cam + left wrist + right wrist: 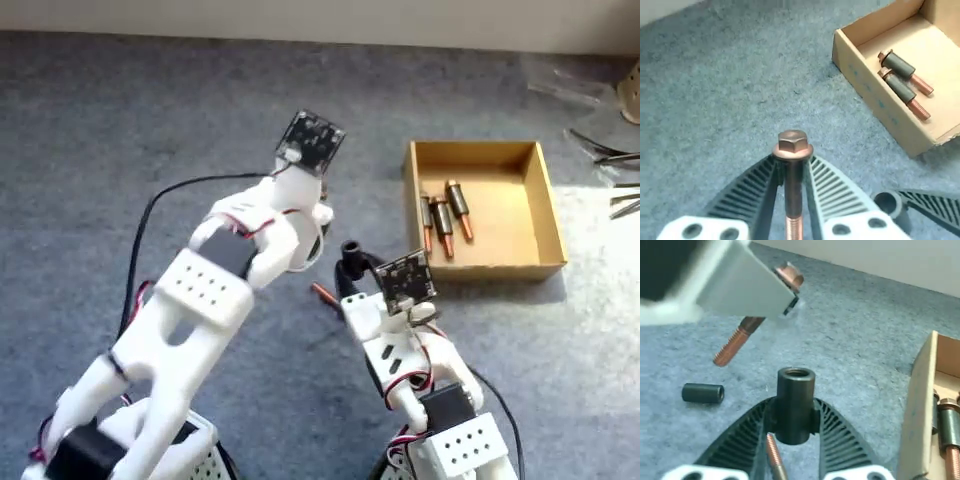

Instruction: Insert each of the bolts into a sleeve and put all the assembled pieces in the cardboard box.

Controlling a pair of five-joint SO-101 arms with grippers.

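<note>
Your left end effector (793,161) is clamped on a copper bolt (792,149), held near the cardboard box (490,270). Your right end effector (794,410), closer to the box, grips a dark sleeve (796,390) upright, apart from the bolt's threaded tip. Three assembled pieces (443,222) lie inside the box. A spare sleeve (702,393) lies on the table (150,120), farther from the box.

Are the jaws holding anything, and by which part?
Left gripper: copper bolt, by its shank below the head. Right gripper: dark sleeve, around its lower body.
</note>
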